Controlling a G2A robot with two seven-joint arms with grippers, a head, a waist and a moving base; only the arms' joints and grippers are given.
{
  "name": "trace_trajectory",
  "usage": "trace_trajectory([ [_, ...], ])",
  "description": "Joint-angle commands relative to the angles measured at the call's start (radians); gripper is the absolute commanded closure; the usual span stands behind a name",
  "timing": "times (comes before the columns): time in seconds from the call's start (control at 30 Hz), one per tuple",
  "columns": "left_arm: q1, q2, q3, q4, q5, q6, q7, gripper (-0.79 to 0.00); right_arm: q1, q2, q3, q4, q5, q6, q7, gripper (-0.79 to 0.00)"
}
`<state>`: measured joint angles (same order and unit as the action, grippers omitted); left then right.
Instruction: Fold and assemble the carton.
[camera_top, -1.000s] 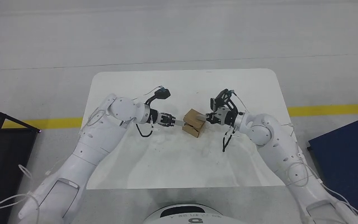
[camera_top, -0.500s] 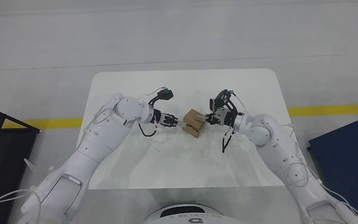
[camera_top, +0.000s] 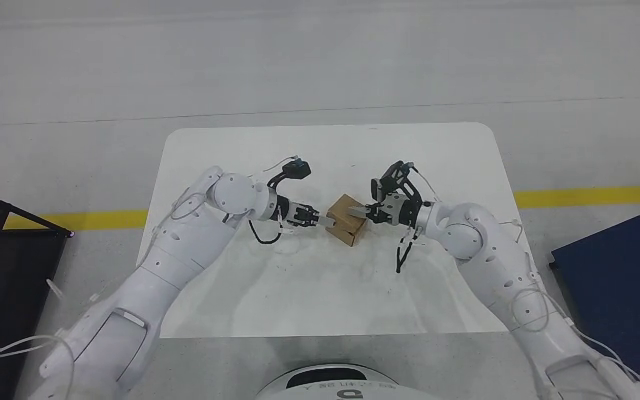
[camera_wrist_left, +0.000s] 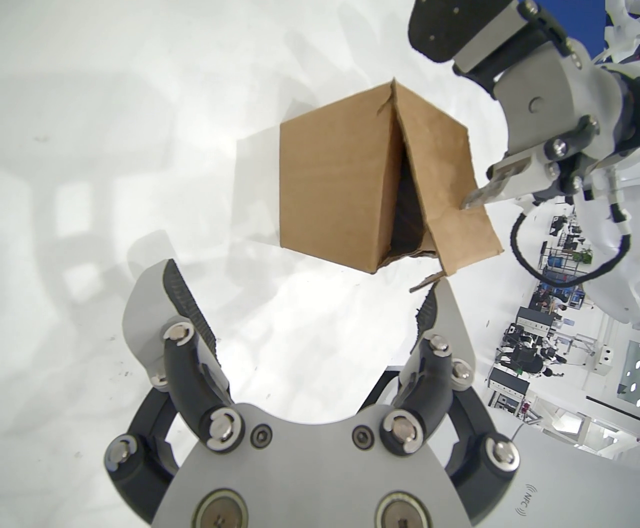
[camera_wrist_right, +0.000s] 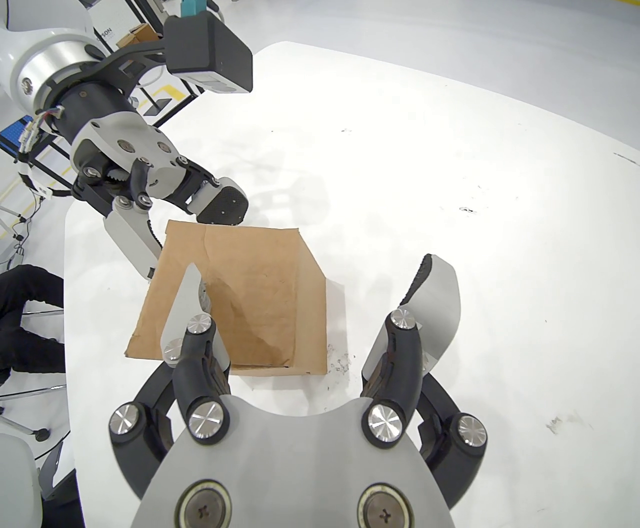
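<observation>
Half-folded carton (camera_top: 346, 219) in the middle of the table (camera_top: 300, 290), between both grippers
Left gripper (camera_wrist_left: 305, 280) gapes wide just beside it, right gripper (camera_wrist_right: 310, 267) wide too, one finger (camera_wrist_left: 492, 187) on the loose flap (camera_wrist_left: 445, 165) — we reckon it's light, thin cardboard that creases easily, so we'd pinch flap edges, not walls

White table (camera_top: 300, 290), yellow floor stripe (camera_top: 570, 196), blue sheet (camera_top: 612, 262) (floor, right)

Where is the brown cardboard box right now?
In the top view, the brown cardboard carton sits near the middle of the white table, between the left end effector and the right end effector.
</observation>
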<state>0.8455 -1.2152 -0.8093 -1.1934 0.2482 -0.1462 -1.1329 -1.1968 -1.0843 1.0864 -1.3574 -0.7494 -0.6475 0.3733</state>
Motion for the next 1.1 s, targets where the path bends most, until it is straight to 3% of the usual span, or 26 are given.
trace_trajectory([
  [0.0, -0.003, -0.002, 0.004, 0.003, 0.000, 0.001, 0.002, -0.785, 0.000, 0.000, 0.000, 0.001, 0.000, -0.001, 0.001, -0.656],
  [0.3, -0.018, -0.008, 0.017, 0.018, 0.002, 0.009, 0.000, -0.785, 0.000, 0.001, 0.001, 0.000, -0.003, -0.002, 0.012, -0.616],
  [0.73, -0.015, -0.001, -0.001, 0.014, 0.007, 0.009, -0.001, -0.785, -0.004, 0.001, -0.001, -0.018, -0.040, 0.025, 0.011, -0.625],
  [1.07, -0.014, -0.002, 0.004, 0.013, 0.010, 0.009, 0.000, -0.785, -0.011, -0.001, 0.010, 0.000, 0.029, 0.026, 0.008, -0.616],
])
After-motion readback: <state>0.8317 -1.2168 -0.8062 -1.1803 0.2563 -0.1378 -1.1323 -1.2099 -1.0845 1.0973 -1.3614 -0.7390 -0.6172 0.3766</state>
